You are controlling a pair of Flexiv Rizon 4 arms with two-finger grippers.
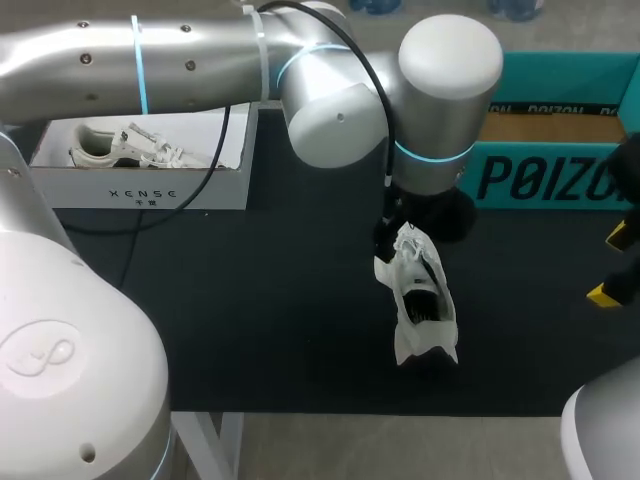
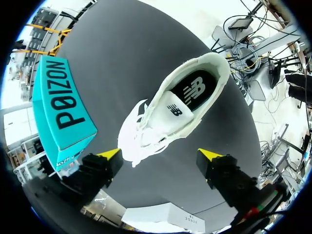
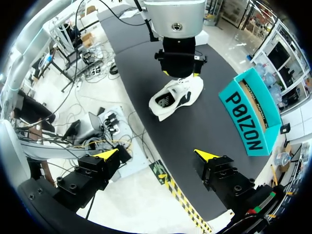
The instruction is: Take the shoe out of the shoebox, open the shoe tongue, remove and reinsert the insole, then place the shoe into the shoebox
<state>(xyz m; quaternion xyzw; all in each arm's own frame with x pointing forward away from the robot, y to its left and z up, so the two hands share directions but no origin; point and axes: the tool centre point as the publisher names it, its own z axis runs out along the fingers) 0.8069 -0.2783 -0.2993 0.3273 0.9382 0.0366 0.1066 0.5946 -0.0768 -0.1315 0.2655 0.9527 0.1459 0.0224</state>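
Containers: two, both open at the top.

Teal box (image 1: 560,150) at the far right of the table. Brown cardboard floor in view; left end hidden behind the left arm's big wrist joint in the head view.

White box (image 1: 140,185) at the far left. Inside it a second shoe (image 1: 125,148), pale, with loose laces. Black cable (image 1: 215,150) draped across the right part of this box, hanging from the left arm.

Shoe (image 1: 420,300) outside both boxes, lying on the black mat (image 1: 250,300) right of the middle, in front of the teal box and apart from it. White upper. Dark insole (image 2: 195,87) showing in the heel opening, tongue (image 2: 173,111) lying over the front of that opening, laces loose toward the toe.

Left gripper (image 2: 160,155) just above the toe end of the shoe, its arm coming in from the left and crossing past the middle. Jaws spread wide — shoe ahead of the fingers, touched by neither tip in the wrist view. Nothing pinched.

Right gripper (image 3: 156,154) at the right edge of the table, well apart from the shoe. Jaws spread, nothing between them. Ahead of it in its own wrist view: the shoe on the mat, the left gripper's black body directly over the toe end, the teal box off to one side.

Between the two grippers — only bare mat and the shoe.
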